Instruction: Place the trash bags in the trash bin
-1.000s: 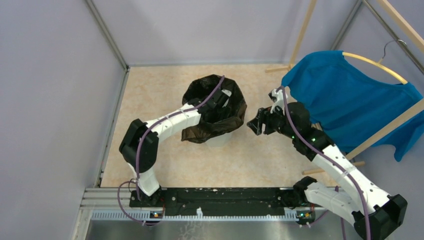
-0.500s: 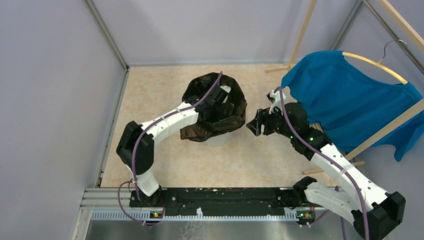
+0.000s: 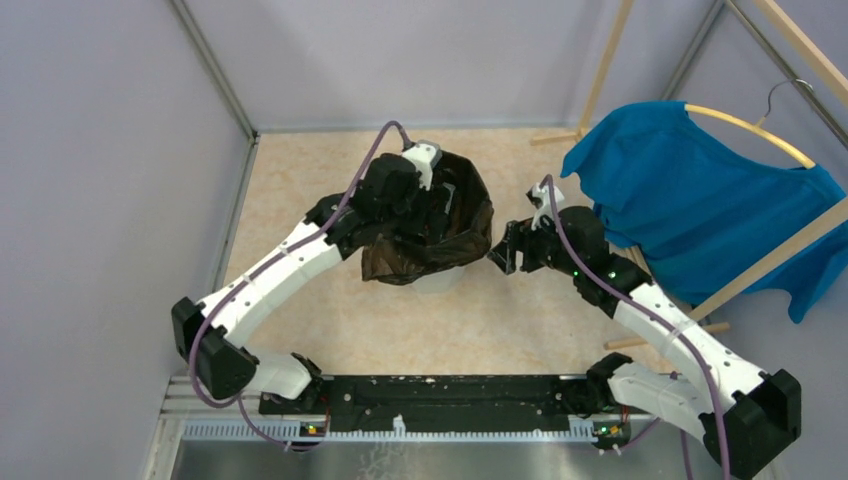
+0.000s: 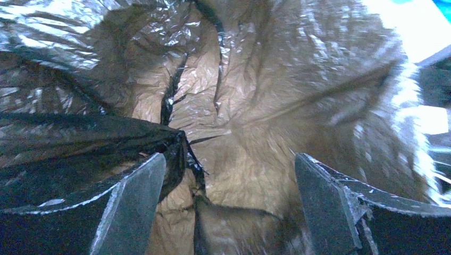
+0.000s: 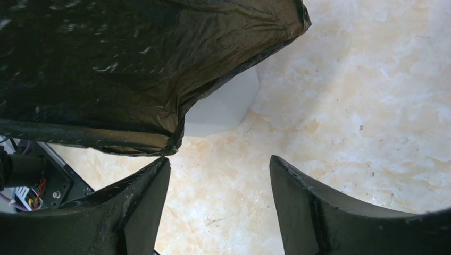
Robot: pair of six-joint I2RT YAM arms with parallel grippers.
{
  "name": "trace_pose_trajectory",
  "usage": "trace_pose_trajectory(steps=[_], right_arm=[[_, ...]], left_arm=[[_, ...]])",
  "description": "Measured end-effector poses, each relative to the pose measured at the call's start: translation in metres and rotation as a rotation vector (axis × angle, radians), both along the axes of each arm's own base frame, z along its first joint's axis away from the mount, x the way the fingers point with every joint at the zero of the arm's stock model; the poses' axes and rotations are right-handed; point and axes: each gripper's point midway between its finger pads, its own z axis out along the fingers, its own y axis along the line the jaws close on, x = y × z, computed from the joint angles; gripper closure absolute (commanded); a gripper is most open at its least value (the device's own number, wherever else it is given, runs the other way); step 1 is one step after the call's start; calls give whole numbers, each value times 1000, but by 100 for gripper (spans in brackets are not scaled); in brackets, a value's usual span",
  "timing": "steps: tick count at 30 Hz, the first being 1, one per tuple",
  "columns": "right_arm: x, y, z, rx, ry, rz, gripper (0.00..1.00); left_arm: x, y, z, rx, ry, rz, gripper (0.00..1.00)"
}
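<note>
Roughly lining step: thin glossy black plastic bag (image 3: 400, 262) drapes over rim of tall translucent white bin (image 3: 442, 282). Left gripper (image 4: 228, 158) inside bag mouth, jaws spread, empty. Right gripper (image 5: 219, 159) just right of bin, jaws apart, empty. Next likely: lift left gripper out.

So room-wise: the trash bin's (image 3: 441, 281) mouth is mostly plugged by the left hand (image 3: 440, 196) and its wrist, not much gap around it. Inside, the trash bag (image 4: 298, 95) walls the space on all sides. A black fold bunches right against one finger (image 4: 133, 202), but it's clear between the spread jaws. The right hand (image 5: 219, 159) sits just beside the bin, with the bag's hanging edge right above one finger and bare worktop (image 5: 372, 95) under the gap. The blue T-shirt (image 3: 700, 210) and wooden rack (image 3: 770, 255) crowd in behind that arm. Plenty of bare worktop left of, behind and in front of the bin.
</note>
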Motion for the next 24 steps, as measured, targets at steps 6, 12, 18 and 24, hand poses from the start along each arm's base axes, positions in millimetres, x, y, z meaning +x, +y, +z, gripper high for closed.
trace_pose_trajectory(steps=[6,12,18,24], right_arm=[[0,5,-37,-17,69,10,17],[-13,14,-81,45,167,33,11],[-16,29,-95,141,178,72,10],[-3,49,-89,166,75,124,1]], left_arm=[[-27,19,73,-145,-140,-27,2],[-87,80,192,-408,-460,-14,2],[-134,134,226,-545,-623,30,2],[-131,145,205,-495,-589,84,2]])
